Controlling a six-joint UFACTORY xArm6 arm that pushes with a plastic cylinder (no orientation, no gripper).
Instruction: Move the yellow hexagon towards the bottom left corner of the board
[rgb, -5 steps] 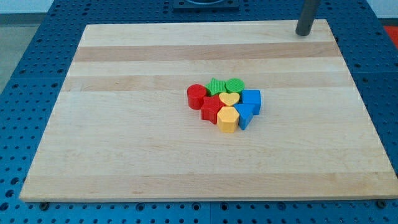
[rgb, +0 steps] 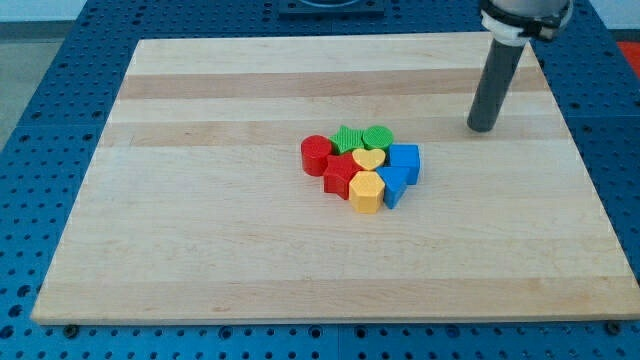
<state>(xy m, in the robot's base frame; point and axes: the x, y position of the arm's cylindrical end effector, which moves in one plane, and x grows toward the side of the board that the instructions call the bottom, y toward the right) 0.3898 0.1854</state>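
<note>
The yellow hexagon (rgb: 366, 192) sits at the bottom of a tight cluster near the board's middle. Touching it are a red star (rgb: 340, 176) on its left, a yellow heart (rgb: 368, 159) above it and a blue block (rgb: 393, 186) on its right. A blue cube (rgb: 405, 160), a red cylinder (rgb: 316, 154), a green star (rgb: 347, 138) and a green cylinder (rgb: 378, 137) complete the cluster. My tip (rgb: 482, 128) stands on the board to the upper right of the cluster, clear of every block, roughly 75 px right of the blue cube.
The wooden board (rgb: 200, 230) lies on a blue perforated table (rgb: 40, 120). The rod's white collar and dark mount (rgb: 522, 14) show at the view's top right.
My tip has moved down the view from the board's top right edge towards the cluster. No block has moved.
</note>
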